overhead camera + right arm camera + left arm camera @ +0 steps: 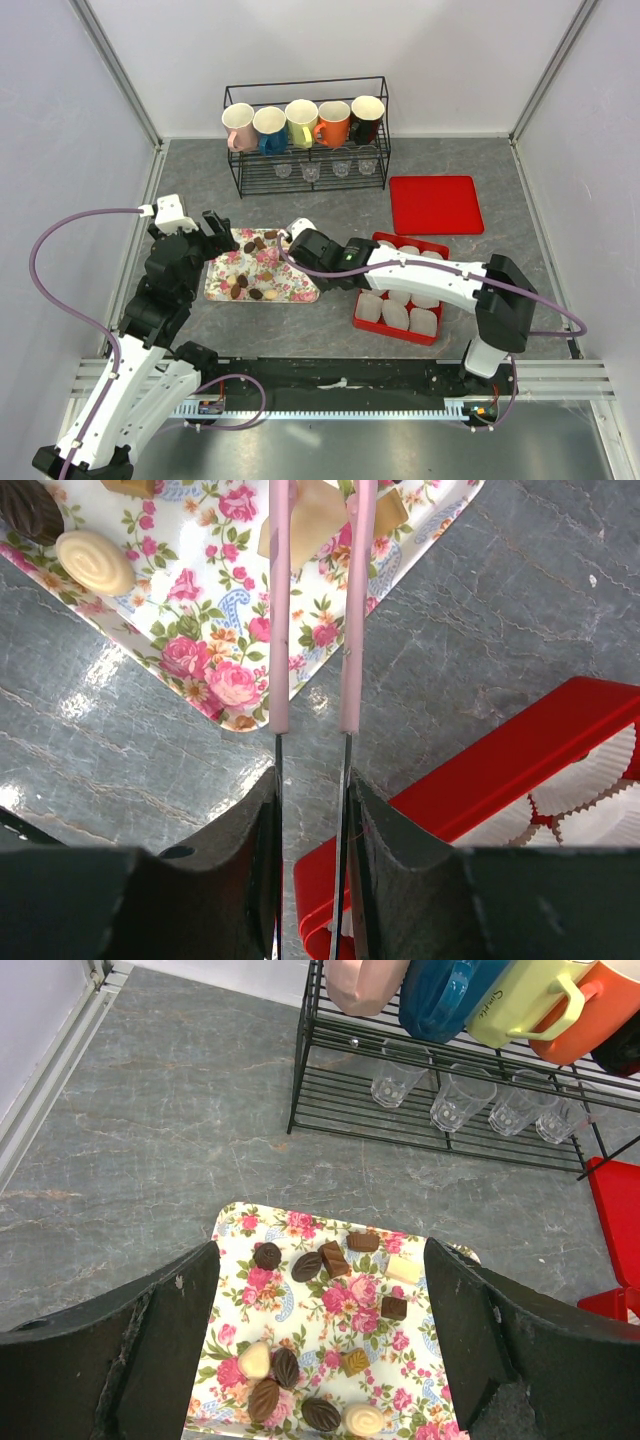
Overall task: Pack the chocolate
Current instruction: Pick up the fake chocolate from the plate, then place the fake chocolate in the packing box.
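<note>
The chocolate [255, 243] lies scattered on a flowered tray [290, 288]: dark brown pieces and a few cream or tan ones [335, 1258]. My left gripper [222, 232] is open and empty high above the tray's left end, and its jaws frame the sweets in the left wrist view [318, 1295]. My right gripper [305, 243] is shut on pink-tipped metal tongs [280, 600]. The tongs reach over the tray's corner, and their tips stand on either side of a cream-tan piece [318, 520]. A cream swirl sweet [95, 562] lies to the left of them.
A red box [362, 318] with white paper cups [396, 313] stands right of the tray, under my right arm. A red lid [435, 203] lies behind it. A black wire rack [305, 170] with mugs and small glasses stands at the back.
</note>
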Robot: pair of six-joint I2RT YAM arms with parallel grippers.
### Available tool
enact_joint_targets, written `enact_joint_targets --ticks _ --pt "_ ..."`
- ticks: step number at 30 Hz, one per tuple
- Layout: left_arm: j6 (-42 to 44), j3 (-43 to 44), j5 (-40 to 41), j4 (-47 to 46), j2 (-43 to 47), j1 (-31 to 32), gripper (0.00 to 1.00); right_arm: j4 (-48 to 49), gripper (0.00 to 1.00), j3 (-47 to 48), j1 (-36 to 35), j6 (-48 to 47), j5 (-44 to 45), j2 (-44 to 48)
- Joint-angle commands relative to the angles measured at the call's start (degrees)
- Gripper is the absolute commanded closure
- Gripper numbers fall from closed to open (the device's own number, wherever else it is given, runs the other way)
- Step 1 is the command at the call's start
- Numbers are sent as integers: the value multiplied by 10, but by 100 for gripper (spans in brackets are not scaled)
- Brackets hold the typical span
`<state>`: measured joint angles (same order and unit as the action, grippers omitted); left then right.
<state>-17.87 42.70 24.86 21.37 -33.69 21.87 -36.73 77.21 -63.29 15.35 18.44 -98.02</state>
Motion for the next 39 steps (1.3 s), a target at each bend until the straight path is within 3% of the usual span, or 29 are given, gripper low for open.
enact_joint_targets --ticks 1,6,14,22,39 --pt "15 -4 -4 -10 3 -2 11 18 100 -14 -5 -8 9 23" --pt "14 -5 -5 -10 2 -2 11 23 100 -29 -4 0 -16 20" --pt "13 -5 -10 -10 0 -2 11 18 100 -29 -2 2 14 39" --pt "13 -4 -18 -10 4 -3 11 -29 100 -60 24 34 47 113" --pt "10 -4 -31 -11 13 -3 11 -161 100 -145 180 117 31 281"
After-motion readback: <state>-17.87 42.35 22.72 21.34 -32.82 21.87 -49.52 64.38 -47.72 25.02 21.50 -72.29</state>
